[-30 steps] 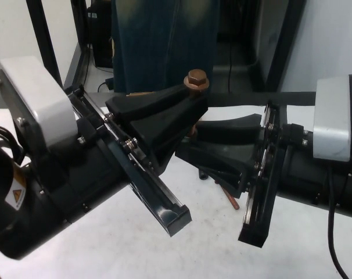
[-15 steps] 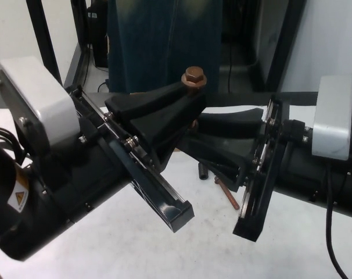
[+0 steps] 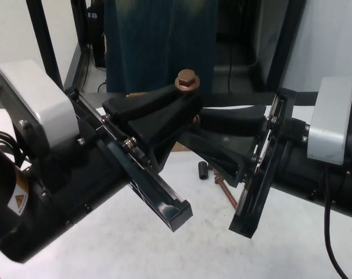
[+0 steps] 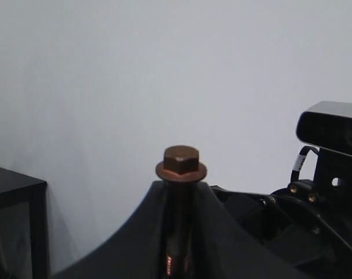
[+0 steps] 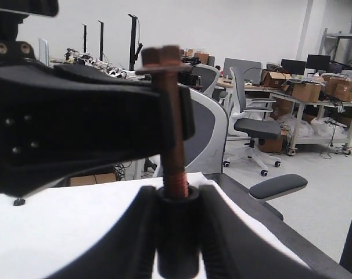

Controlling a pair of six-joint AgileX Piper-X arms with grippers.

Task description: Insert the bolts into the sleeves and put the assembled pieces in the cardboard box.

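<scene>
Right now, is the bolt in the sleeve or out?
Partly in: the bolt has its tip inside the mouth of the sleeve; most of the shank shows above.

Bright, even room light casts soft shadows.

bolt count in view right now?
2. One bolt stands upright in the left gripper, its tip at the mouth of the sleeve held by the right gripper. A second bolt lies on the bench below. More may be hidden under them.
</scene>
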